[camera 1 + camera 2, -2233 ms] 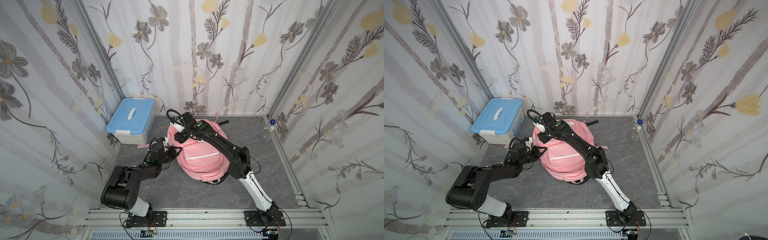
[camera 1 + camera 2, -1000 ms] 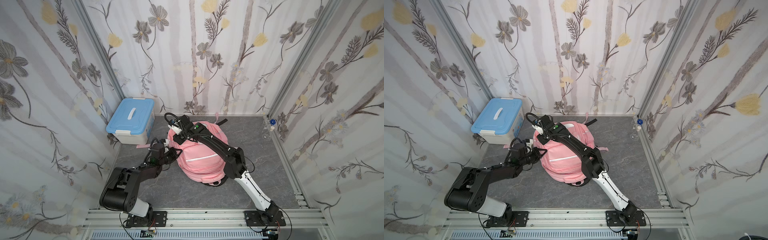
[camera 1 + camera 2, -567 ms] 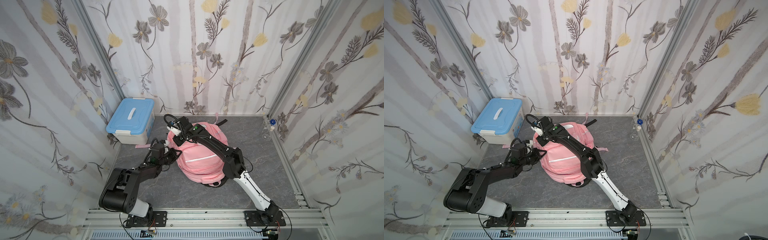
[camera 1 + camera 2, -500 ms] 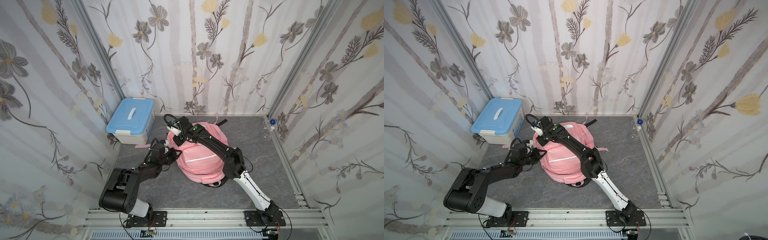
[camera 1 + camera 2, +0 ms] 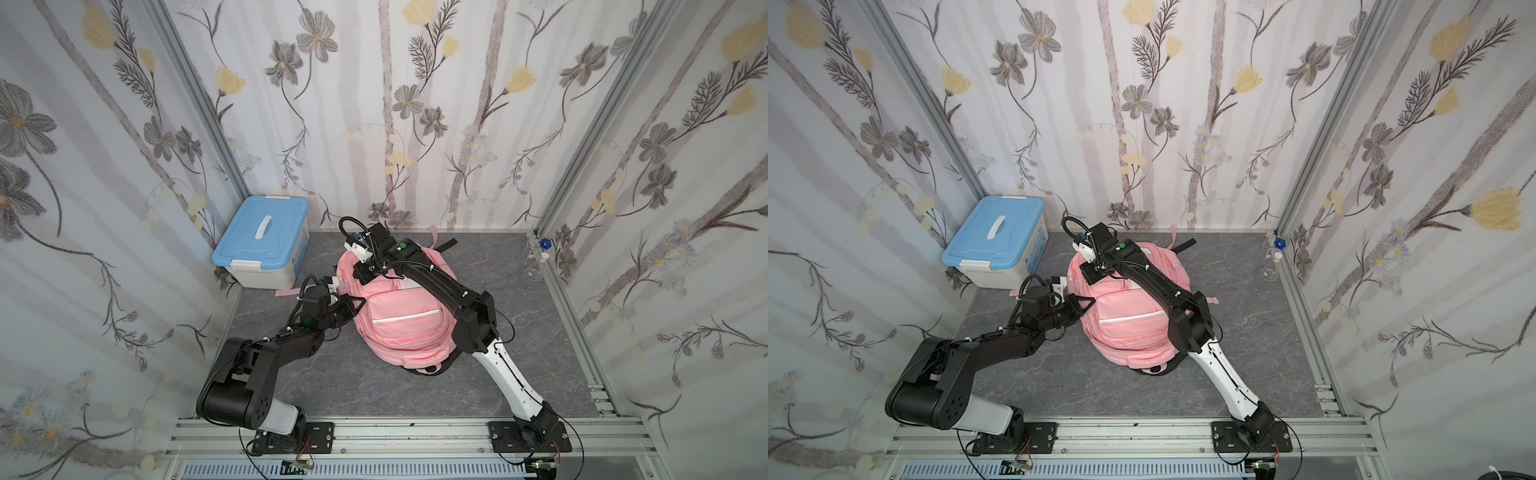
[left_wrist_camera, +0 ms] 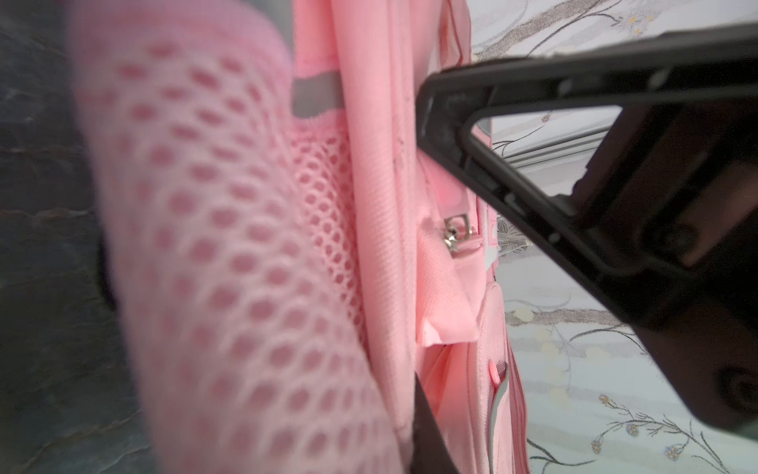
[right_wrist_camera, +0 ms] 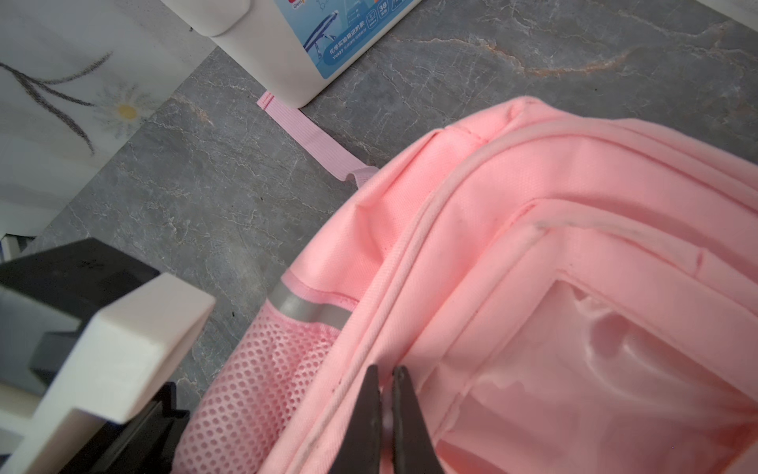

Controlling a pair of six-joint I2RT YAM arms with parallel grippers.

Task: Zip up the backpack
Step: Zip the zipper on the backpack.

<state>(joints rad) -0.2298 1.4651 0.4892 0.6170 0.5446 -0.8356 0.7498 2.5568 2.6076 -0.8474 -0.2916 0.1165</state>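
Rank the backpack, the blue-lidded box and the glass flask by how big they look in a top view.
1. backpack: largest, even with an arm covering part of it.
2. blue-lidded box: clearly smaller.
3. glass flask: by far the smallest.

Pink backpack (image 5: 401,320) lies near blue-lidded box (image 5: 262,245).

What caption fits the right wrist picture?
Black right gripper, shut, tips at the piped seam of a soft pink fabric backpack on grey marbled table.

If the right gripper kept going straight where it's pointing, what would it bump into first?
The pink backpack: the right gripper points at its seam beside the mesh pocket, perhaps touching it; depth is unclear.
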